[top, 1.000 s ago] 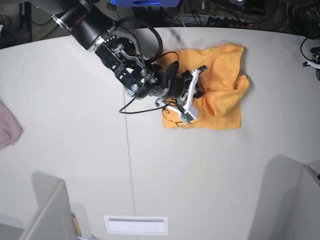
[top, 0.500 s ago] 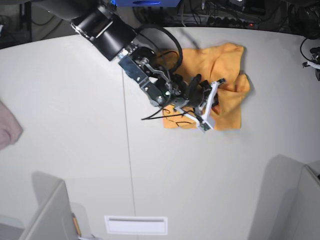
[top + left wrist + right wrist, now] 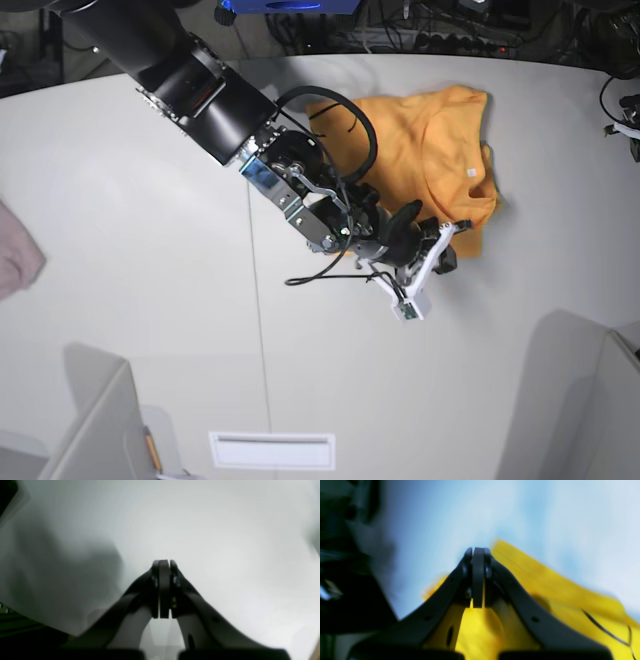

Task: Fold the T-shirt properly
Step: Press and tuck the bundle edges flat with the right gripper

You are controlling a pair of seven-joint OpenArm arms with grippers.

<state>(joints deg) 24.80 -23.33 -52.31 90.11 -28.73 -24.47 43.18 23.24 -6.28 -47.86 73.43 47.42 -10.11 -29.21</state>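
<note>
Reaching in from the far left corner of the table [image 3: 120, 300], the right arm stretches across to the T-shirt [image 3: 440, 150], which lies rumpled near the far edge, right of centre, black line print showing, with a small tag at the neckline. Right gripper [image 3: 443, 243] sits at the shirt's near edge; base view does not show whether cloth is caught. Right wrist view: right gripper [image 3: 478, 555] has its jaws pressed together, nothing visible between the tips, blurred yellow fabric [image 3: 545, 585] below and behind them, a thin black line crossing it at lower right. Left gripper [image 3: 163, 567] appears in part at the right edge of the base view, and in the left wrist view: jaws closed on nothing, over bare pale surface [image 3: 225, 530]. Base view alone shows a pinkish cloth [image 3: 15, 255] at the left edge, well apart from the shirt.
</note>
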